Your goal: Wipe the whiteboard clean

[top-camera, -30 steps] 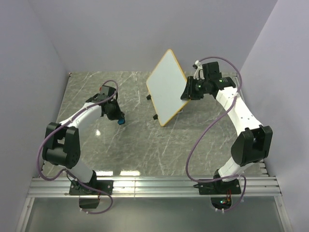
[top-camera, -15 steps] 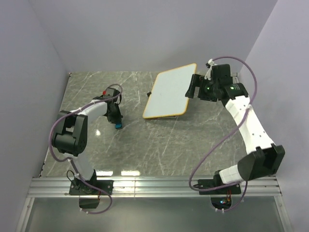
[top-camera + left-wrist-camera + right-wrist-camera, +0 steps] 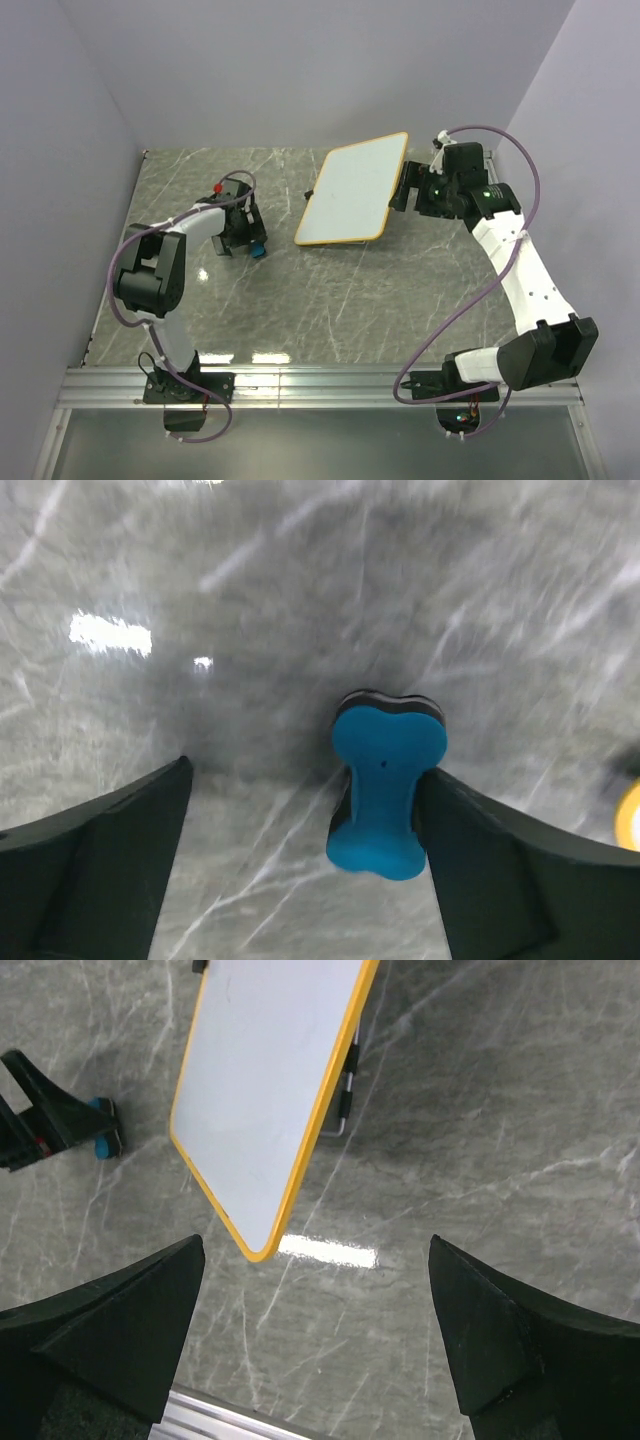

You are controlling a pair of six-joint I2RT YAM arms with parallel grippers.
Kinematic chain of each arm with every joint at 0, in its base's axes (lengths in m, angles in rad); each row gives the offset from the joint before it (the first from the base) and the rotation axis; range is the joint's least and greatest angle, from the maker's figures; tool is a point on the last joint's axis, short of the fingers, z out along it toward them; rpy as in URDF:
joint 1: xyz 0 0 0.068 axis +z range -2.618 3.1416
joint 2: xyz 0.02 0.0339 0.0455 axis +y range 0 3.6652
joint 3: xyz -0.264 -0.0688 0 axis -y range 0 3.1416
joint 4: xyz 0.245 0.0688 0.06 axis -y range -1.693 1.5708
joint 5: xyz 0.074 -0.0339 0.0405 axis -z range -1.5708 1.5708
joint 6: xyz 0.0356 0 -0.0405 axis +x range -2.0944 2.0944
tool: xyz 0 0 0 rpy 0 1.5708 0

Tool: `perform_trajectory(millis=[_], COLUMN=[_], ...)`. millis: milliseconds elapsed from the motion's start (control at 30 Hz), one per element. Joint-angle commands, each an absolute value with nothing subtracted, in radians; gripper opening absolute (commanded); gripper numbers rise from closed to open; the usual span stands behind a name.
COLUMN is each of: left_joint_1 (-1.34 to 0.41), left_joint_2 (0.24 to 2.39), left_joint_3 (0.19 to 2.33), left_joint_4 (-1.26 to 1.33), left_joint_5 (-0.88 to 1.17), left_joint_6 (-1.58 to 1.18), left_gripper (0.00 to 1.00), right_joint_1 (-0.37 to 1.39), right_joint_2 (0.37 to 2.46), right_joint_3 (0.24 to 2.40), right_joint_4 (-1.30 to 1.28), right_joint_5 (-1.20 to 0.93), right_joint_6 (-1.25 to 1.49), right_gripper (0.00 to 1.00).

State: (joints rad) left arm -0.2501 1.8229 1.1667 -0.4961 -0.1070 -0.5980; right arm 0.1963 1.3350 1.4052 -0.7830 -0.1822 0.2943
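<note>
Left tool (image 3: 305, 770) spread, blue eraser (image 3: 388, 780) touching one side; right tool (image 3: 315, 1245) spread, whiteboard (image 3: 270, 1090) top cropped.

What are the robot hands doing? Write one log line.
left gripper open beside blue bone-shaped eraser | right gripper open | white orange-rimmed whiteboard blank

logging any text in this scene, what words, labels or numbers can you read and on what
None can be read.
The whiteboard shows a blank face in the top and right wrist views, with no writing.
The blue eraser bears no label.
</note>
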Motion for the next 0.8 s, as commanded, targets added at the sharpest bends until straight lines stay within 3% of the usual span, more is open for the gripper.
perform_trajectory(millis=[0,500,700,767], left_joint_1=[-0.249,-0.249,-0.25,-0.25], left_joint_2=[1.882,1.724,1.666,1.649], left_joint_3=[1.173,1.288,1.312,1.305], left_joint_4=[-0.506,-0.633,-0.666,-0.669], left_joint_5=[-0.15,-0.152,-0.164,-0.167], left_joint_6=[-0.612,-0.64,-0.647,-0.647], left_gripper=[0.99,1.0,1.0,0.99], right_joint_1=[0.187,0.186,0.187,0.186], right_joint_2=[1.296,1.377,1.471,1.496], right_joint_3=[1.394,1.207,1.227,1.242], right_joint_4=[-0.755,-0.546,-0.436,-0.416], right_joint_5=[-0.21,-0.279,-0.346,-0.36], right_joint_6=[0.305,0.411,0.446,0.459], right_gripper=[1.0,1.0,0.85,0.74])
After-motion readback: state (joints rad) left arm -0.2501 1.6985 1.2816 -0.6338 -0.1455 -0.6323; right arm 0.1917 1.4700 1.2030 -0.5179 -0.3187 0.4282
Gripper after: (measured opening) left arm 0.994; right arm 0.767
